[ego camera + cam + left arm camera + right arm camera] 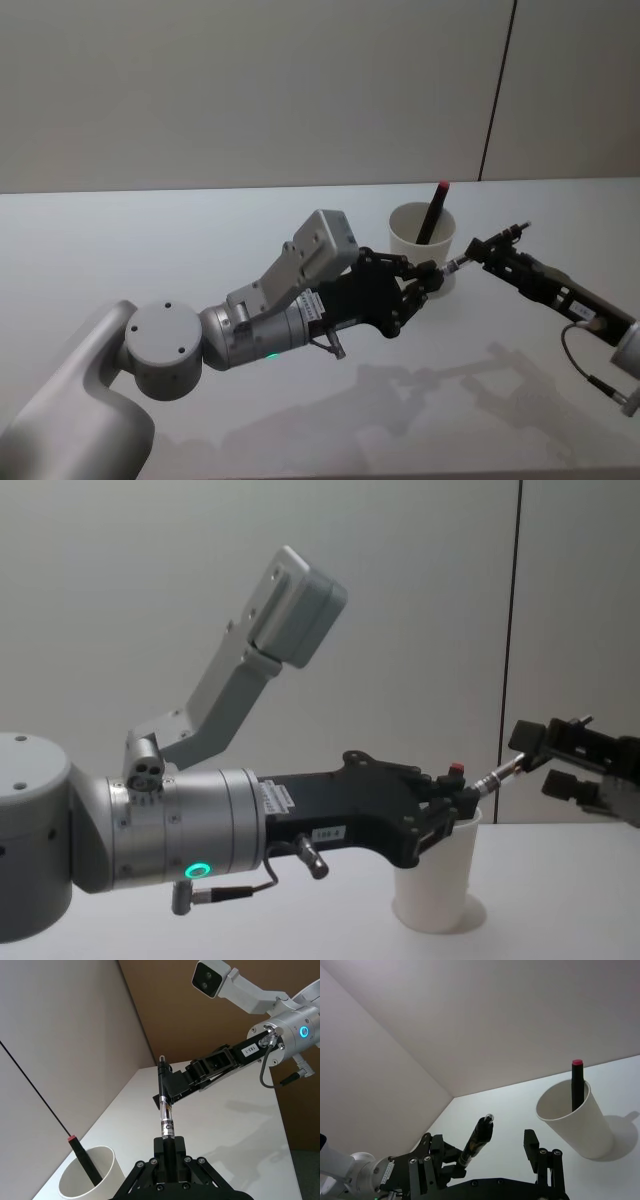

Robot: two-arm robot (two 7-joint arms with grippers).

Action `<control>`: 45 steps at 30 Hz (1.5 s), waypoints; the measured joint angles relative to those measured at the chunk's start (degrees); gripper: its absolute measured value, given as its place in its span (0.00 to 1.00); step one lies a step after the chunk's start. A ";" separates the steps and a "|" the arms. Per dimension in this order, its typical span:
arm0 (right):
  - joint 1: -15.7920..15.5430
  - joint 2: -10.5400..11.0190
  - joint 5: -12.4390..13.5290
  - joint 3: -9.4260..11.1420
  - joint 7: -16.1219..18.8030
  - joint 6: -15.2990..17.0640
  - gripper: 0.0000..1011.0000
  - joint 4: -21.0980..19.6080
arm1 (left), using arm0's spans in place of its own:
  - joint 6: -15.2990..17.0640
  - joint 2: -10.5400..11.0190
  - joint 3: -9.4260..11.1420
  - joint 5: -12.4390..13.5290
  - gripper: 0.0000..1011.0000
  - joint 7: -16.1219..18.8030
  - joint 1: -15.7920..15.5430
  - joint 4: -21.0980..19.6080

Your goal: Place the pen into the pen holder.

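Closest to the chest camera loomed the left arm, its big grey joint in the foreground and its black left gripper (462,802) reaching out over the white table (120,240) toward the pen holder (434,880). That gripper was clamped on one end of the pen (164,1110) — the wrist view showed the barrel rising straight out from between the closed fingers (169,1152). At the pen's far end sat the right gripper (487,247), coming in from the right side; its fingers stood apart, one either side of the pen's black end, and whether either one touched the barrel I could not tell. In the right wrist view the pen (477,1141) rose between two parted fingers (530,1144), with clear space on the cup side.

So the pen was up in the air between the two grippers, just beside the rim of the pen holder (420,236) and in front of it in the head view — not in it.

Inside the white paper cup a second pen (434,214) was already standing, black with a red tip, leaning against the rim and poking well above it.
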 joint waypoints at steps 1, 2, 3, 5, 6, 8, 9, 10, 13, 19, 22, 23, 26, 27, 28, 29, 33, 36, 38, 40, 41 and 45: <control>0.03 -0.05 0.11 -0.06 -0.12 0.06 0.99 0.02 | 0.00 0.00 0.00 0.00 0.13 0.00 0.00 0.00; 0.05 -0.09 0.35 -0.11 -0.26 0.15 0.99 0.04 | 0.00 0.00 0.00 0.00 0.13 0.00 0.00 0.00; 0.08 -0.16 0.67 -0.23 -0.46 0.27 0.99 0.09 | 0.00 0.00 0.00 0.00 0.13 0.00 0.00 0.00; 0.10 -0.27 1.17 -0.42 -0.75 0.43 0.99 0.18 | 0.00 0.00 0.00 0.00 0.13 0.00 0.00 0.00; 0.10 -0.27 1.17 -0.42 -0.75 0.43 0.99 0.18 | 0.00 0.00 0.00 0.00 0.13 0.00 0.00 0.00; 0.11 -0.36 1.77 -0.63 -1.11 0.55 0.99 0.25 | 0.00 0.00 0.00 0.00 0.13 0.00 0.00 0.00; 0.11 -0.38 1.92 -0.68 -1.20 0.58 0.99 0.26 | 0.00 0.00 0.00 0.00 0.13 0.00 0.00 0.00; 0.11 -0.41 2.08 -0.73 -1.28 0.59 0.99 0.29 | 0.00 0.00 0.00 0.00 0.13 0.00 0.00 0.00; 0.11 -0.48 2.79 -0.90 -1.64 0.60 0.99 0.37 | 0.00 0.00 0.00 0.00 0.13 0.00 0.00 0.00; 0.11 -0.59 4.03 -1.21 -2.17 0.54 0.97 0.50 | 0.00 0.00 0.00 0.00 0.13 0.00 0.00 0.00; 0.10 -0.60 4.47 -1.31 -2.28 0.42 0.91 0.56 | 0.00 0.00 0.00 0.00 0.13 0.00 0.00 0.00; 0.09 -0.62 4.77 -1.38 -2.33 0.30 0.86 0.59 | 0.00 0.00 0.00 0.00 0.13 0.00 0.00 0.00; 0.05 -0.63 5.39 -1.49 -2.34 0.00 0.79 0.65 | 0.00 0.00 0.00 0.00 0.13 0.00 0.00 0.00; 0.03 -0.63 5.54 -1.51 -2.34 -0.08 0.75 0.66 | 0.00 0.00 0.00 0.00 0.13 0.00 0.00 0.00; 0.01 -0.63 5.70 -1.55 -2.32 -0.18 0.73 0.68 | 0.00 0.00 0.00 0.00 0.13 0.00 0.00 0.00; -0.01 -0.63 5.89 -1.58 -2.29 -0.31 0.72 0.69 | 0.00 0.00 0.00 0.00 0.13 0.00 0.00 0.00; -0.16 -0.62 7.01 -1.67 -1.89 -1.07 0.56 0.75 | 0.00 0.00 0.00 0.00 0.13 0.00 0.00 0.00; -0.31 -0.60 7.85 -1.72 -1.59 -1.61 0.48 0.77 | 0.00 0.00 0.00 0.00 0.13 0.00 0.00 0.00; -0.42 -0.59 8.58 -1.74 -1.29 -2.13 0.39 0.77 | 0.00 0.00 0.00 0.00 0.13 0.00 0.00 0.00; -0.51 -0.57 8.97 -1.76 -1.11 -2.46 0.35 0.77 | 0.00 0.00 0.00 0.00 0.13 0.00 0.00 0.00; -0.55 -0.55 9.23 -1.77 -1.00 -2.67 0.31 0.77 | 0.00 0.00 0.00 0.00 0.13 0.00 0.00 0.00; -0.78 -0.47 10.20 -1.84 -0.62 -3.60 0.18 0.75 | 0.00 0.00 0.00 0.00 0.13 0.00 0.00 0.00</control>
